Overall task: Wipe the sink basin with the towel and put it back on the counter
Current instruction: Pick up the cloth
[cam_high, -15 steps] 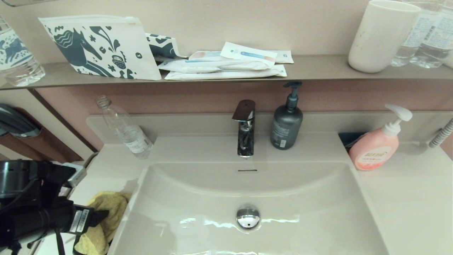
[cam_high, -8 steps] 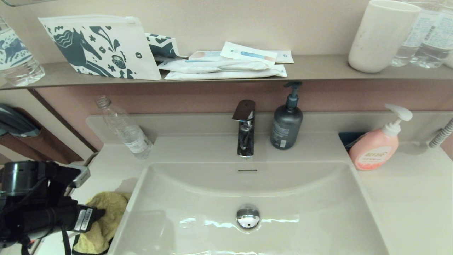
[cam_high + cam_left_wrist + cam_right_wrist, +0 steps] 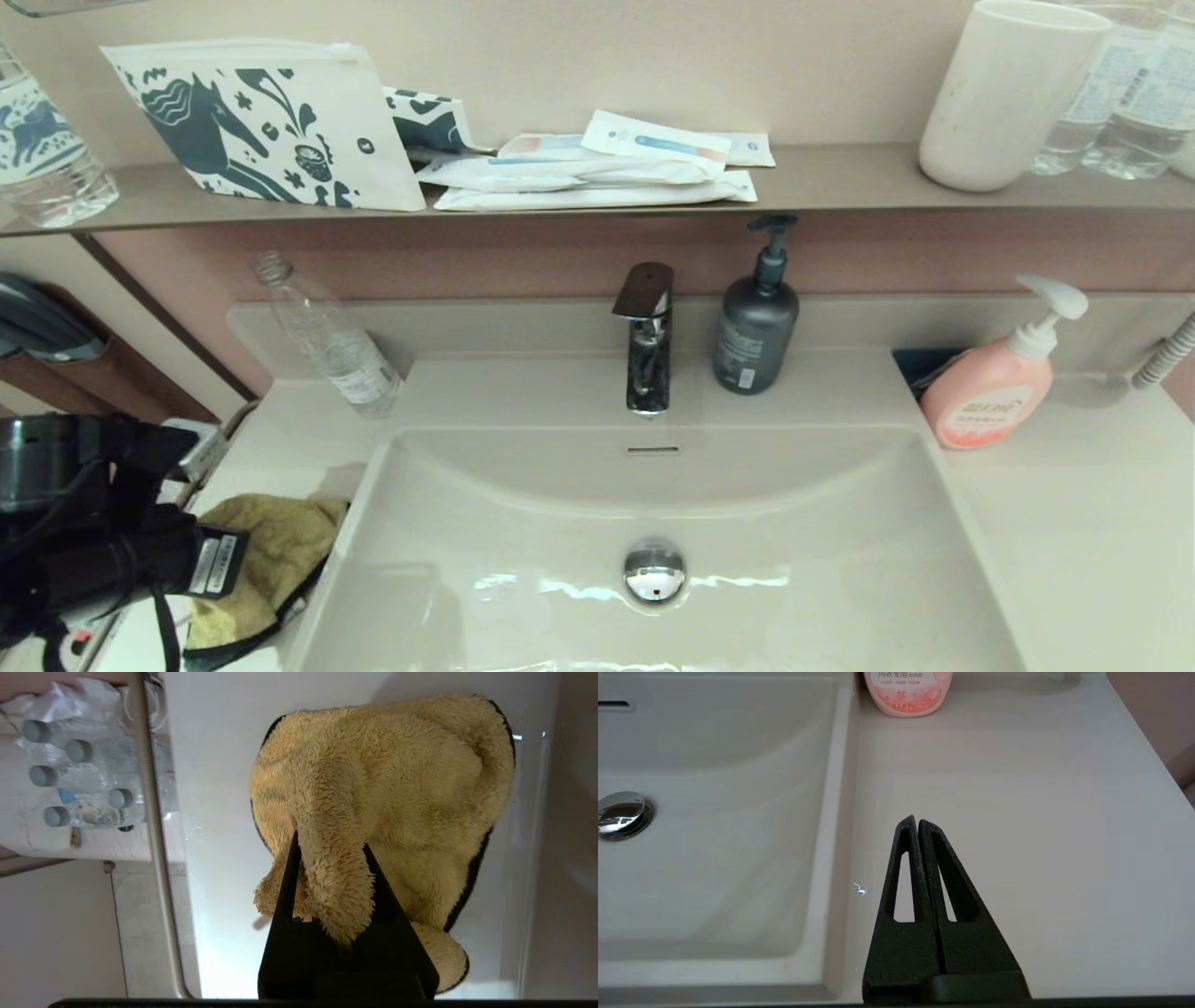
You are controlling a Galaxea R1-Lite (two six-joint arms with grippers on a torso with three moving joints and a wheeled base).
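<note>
**Towel gripped at the sink's left edge, basin wiping not yet under way**

While the left gripper (image 3: 329, 858) pinches a fold of the towel (image 3: 397, 793) between its two black fingers, most of the mustard-yellow cloth lies bunched on the counter (image 3: 280, 439) just beside the left rim of the sink basin (image 3: 794, 523). From the head camera, the towel (image 3: 271, 551) sits at that rim with its black trim trailing toward the near edge, and none of it reaches into the bowl. The basin looks glossy and bare, with only the chrome drain plug (image 3: 654, 569) and the overflow slot (image 3: 653, 450) in it.

Judging by this, the pick-up is made or nearly made, and everything else is left: carrying the cloth over the rim, sweeping it across the bowl, then laying it back on the counter. Whether any wiping has been done cannot be told from how the basin looks.

Off to the other side, the right gripper (image 3: 917, 823) hangs idle above the counter right of the basin, its fingers pressed together on nothing, near the pink soap bottle (image 3: 908, 693).
</note>
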